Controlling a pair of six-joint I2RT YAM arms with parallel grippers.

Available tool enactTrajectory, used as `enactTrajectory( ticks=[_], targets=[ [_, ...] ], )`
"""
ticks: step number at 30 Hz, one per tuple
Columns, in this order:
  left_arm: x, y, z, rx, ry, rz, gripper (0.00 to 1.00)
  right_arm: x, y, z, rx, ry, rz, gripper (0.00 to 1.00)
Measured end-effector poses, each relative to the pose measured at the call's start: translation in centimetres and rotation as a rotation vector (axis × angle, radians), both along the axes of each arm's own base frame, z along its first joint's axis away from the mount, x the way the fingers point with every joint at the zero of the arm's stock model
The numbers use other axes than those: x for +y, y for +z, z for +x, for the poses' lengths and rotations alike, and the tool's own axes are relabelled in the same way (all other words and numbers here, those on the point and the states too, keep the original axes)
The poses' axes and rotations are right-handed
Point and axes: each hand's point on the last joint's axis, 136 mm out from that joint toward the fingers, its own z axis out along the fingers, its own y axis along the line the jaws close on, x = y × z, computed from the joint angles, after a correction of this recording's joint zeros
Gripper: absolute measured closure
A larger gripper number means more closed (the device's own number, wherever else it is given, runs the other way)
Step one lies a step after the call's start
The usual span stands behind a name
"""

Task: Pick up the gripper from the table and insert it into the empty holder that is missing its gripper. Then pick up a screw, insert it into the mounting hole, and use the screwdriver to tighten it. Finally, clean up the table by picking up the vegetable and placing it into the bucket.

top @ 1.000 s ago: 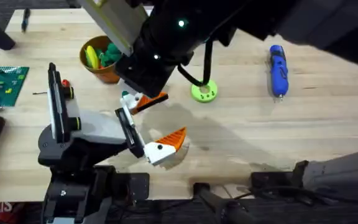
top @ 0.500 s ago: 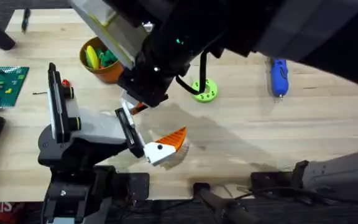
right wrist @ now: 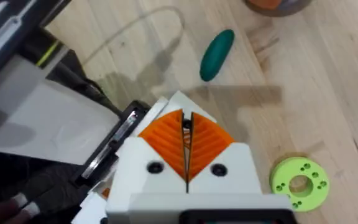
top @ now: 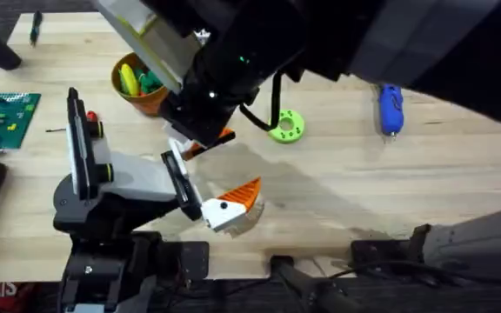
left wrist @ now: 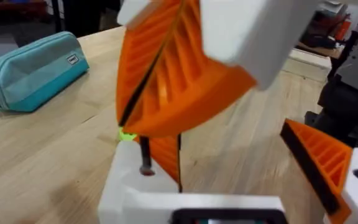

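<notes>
Nearest the bases, the left claw [left wrist: 229, 177] stands open and holds nothing: its fitted orange finger [left wrist: 319, 163] is well apart from the other holder [left wrist: 129, 190], a white bracket with its gripper in place and a screw at its mounting hole. Just above that bracket hangs the screw [left wrist: 165, 155], pinched, as far as I can judge, between the closed orange pads of the right claw [right wrist: 186, 146], which reaches across the middle. Over the last second this arm has slid in toward the holder, so that the orange piece, then jutting clear, is now largely tucked beneath it; the screw's insertion looks to be in hand, not finished, and alignment is what the next move needs. Farther out on the tabletop [top: 364, 174] lie a lime-green disc [top: 286, 128] and a green vegetable [right wrist: 217, 55], not yet cleared. Beyond are the bucket [top: 150, 104] and, far right, the screwdriver [top: 390, 100], untouched.
</notes>
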Motion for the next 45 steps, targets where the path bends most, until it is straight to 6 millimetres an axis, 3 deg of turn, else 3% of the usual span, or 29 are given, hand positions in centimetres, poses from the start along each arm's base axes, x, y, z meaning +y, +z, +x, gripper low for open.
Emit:
enactTrajectory(
  ticks=[19,36,45],
  targets=[
    [0.0,0.0,0.0,0.000,0.000,0.000,0.017,-0.3,-0.2,0.2,-0.010,-0.011,-0.018,0.990],
    [0.0,0.0,-0.1,0.018,-0.004,-0.008,0.017,0.0,-2.7,0.3,0.018,-0.016,-0.050,0.990],
    [-0.1,0.0,-0.2,0.029,-0.009,-0.014,0.017,-0.1,-2.9,0.3,0.027,-0.029,-0.051,0.990]
  ],
)
